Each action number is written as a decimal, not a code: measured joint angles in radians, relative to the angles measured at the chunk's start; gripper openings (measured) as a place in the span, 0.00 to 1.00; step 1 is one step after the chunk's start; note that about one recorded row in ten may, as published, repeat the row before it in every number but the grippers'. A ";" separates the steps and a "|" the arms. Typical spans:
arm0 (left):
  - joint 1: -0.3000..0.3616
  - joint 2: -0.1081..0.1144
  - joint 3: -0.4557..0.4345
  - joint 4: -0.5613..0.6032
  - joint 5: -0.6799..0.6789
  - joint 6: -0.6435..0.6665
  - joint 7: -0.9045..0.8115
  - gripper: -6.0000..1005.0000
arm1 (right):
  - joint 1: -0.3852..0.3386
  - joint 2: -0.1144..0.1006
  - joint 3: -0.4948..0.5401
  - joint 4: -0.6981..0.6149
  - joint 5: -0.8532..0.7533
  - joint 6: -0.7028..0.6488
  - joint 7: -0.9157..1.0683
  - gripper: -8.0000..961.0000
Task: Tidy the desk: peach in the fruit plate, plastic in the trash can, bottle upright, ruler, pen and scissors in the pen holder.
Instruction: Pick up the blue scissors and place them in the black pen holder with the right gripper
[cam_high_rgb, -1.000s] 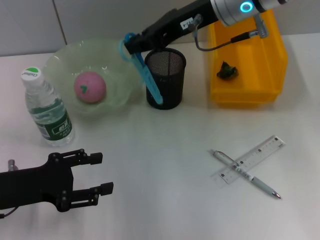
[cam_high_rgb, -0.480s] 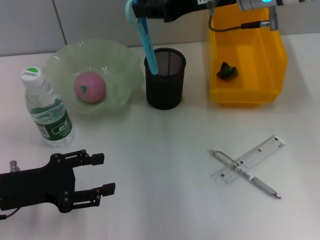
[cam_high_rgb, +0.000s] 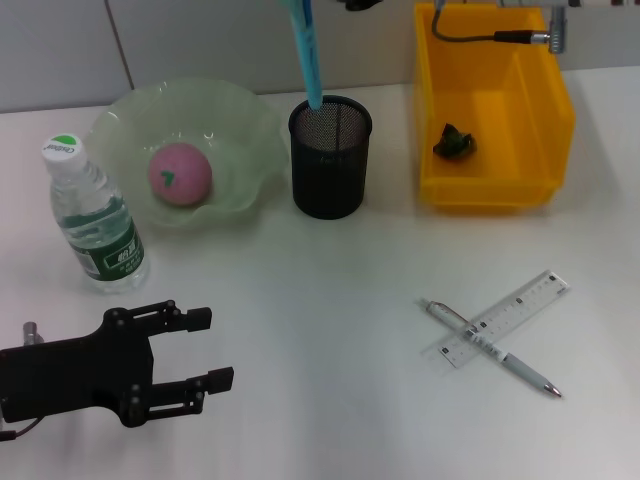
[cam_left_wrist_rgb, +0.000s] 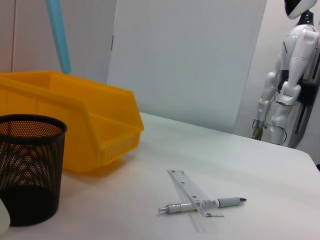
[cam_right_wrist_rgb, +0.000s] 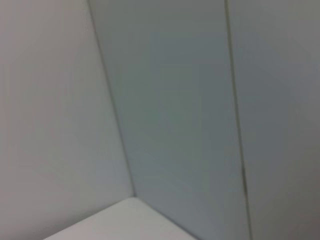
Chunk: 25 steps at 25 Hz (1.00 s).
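Observation:
The scissors (cam_high_rgb: 305, 50), sheathed in light blue, hang nearly upright with their tip just above the mouth of the black mesh pen holder (cam_high_rgb: 330, 170). They are held from above by my right gripper (cam_high_rgb: 355, 4), of which only a dark sliver shows at the top edge. The peach (cam_high_rgb: 180, 173) lies in the fruit plate (cam_high_rgb: 120, 120). The bottle (cam_high_rgb: 95, 225) stands upright. A dark green scrap of plastic (cam_high_rgb: 455, 140) sits in the yellow trash can (cam_high_rgb: 490, 195). Ruler (cam_high_rgb: 520, 308) and pen (cam_high_rgb: 500, 352) lie crossed on the desk. My left gripper (cam_high_rgb: 205, 350) stands open and empty at the front left.
The left wrist view shows the scissors (cam_left_wrist_rgb: 59, 35) hanging over the pen holder (cam_left_wrist_rgb: 30, 175), the trash can (cam_left_wrist_rgb: 100, 130) behind it, and the ruler (cam_left_wrist_rgb: 192, 192) crossed with the pen (cam_left_wrist_rgb: 200, 205). A white humanoid robot (cam_left_wrist_rgb: 287, 85) stands beyond the desk.
My right arm has lifted the scissors from leaning at the holder's side to hanging nearly upright over its mouth, and has risen out of the frame. The left arm has barely moved.

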 joint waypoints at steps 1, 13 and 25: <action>0.001 0.000 0.000 0.000 0.000 0.000 0.000 0.75 | -0.004 0.000 0.000 0.003 0.008 0.009 -0.009 0.13; 0.003 -0.001 0.000 0.002 0.000 -0.002 0.002 0.75 | -0.023 -0.002 0.003 0.112 0.087 0.160 -0.128 0.13; -0.009 -0.001 0.008 0.002 0.004 -0.004 0.018 0.75 | 0.004 0.002 -0.011 0.234 0.105 0.238 -0.227 0.14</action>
